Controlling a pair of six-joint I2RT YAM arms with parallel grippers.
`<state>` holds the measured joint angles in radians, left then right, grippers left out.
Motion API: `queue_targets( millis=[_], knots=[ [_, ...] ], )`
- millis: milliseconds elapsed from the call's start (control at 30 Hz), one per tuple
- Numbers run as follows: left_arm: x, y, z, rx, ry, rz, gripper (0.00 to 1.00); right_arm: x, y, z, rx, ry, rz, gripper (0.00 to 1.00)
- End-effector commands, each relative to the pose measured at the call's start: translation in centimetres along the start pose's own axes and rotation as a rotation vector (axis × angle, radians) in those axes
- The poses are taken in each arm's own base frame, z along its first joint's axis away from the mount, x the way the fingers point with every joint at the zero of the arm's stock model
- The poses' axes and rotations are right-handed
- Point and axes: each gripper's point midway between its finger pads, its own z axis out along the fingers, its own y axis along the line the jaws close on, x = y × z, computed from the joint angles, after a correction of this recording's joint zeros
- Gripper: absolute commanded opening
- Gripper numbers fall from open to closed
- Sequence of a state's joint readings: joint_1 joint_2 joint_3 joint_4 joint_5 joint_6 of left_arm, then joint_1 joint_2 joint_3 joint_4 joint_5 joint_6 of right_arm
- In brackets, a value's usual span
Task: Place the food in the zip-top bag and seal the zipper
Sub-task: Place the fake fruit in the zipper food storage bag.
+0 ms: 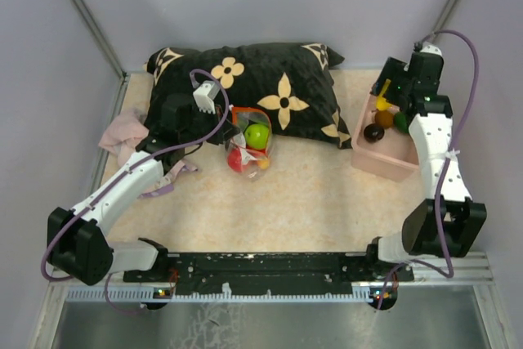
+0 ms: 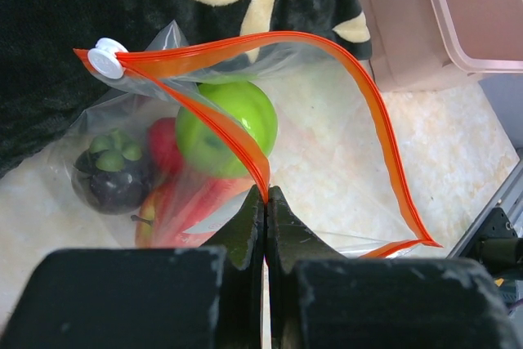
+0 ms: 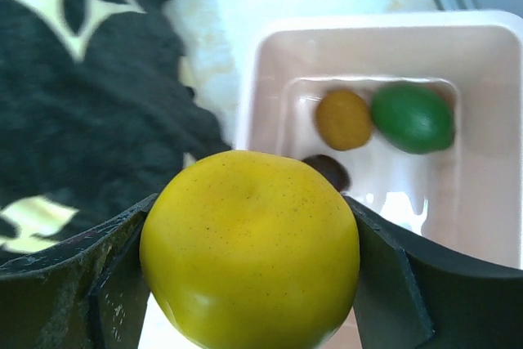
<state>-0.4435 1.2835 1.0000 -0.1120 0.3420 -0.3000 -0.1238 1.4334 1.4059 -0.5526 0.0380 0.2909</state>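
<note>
The clear zip-top bag (image 1: pixel 248 146) lies in front of the pillow with its mouth open. My left gripper (image 2: pixel 267 194) is shut on its red-orange zipper (image 2: pixel 229 136) and holds one edge up; a white slider (image 2: pixel 106 58) sits at the far end. Inside are a green apple (image 2: pixel 233 124), a dark mangosteen (image 2: pixel 114 171) and red fruits (image 2: pixel 184 202). My right gripper (image 3: pixel 249 259) is shut on a yellow fruit (image 3: pixel 249 247) above the pink bin (image 1: pixel 391 153), shown in the top view too (image 1: pixel 382 104). An orange fruit (image 3: pixel 343 118), a green one (image 3: pixel 413 117) and a dark one (image 3: pixel 328 171) lie in the bin.
A black pillow with cream flowers (image 1: pixel 270 87) lies across the back of the table. A pink cloth (image 1: pixel 122 135) sits at the left under the left arm. Grey walls close in the back and sides.
</note>
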Motion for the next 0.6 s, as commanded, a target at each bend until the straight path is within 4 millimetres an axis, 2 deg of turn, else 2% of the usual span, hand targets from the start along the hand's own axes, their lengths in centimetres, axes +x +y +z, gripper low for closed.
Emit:
queue_targets(
  millis=[0, 233, 567],
  knots=[
    [-0.6, -0.9, -0.1, 0.039, -0.026, 0.001, 0.00, -4.3, 4.9, -4.0, -0.163, -0.152, -0.034, 0.24],
    [-0.5, -1.2, 0.0, 0.056, -0.030, -0.013, 0.00, -4.4, 12.2, -6.8, -0.379, -0.210, -0.074, 0.24],
    [-1.2, -1.6, -0.1, 0.068, -0.050, -0.019, 0.00, -2.8, 25.2, -12.6, -0.805, -0.340, -0.130, 0.24]
  ],
)
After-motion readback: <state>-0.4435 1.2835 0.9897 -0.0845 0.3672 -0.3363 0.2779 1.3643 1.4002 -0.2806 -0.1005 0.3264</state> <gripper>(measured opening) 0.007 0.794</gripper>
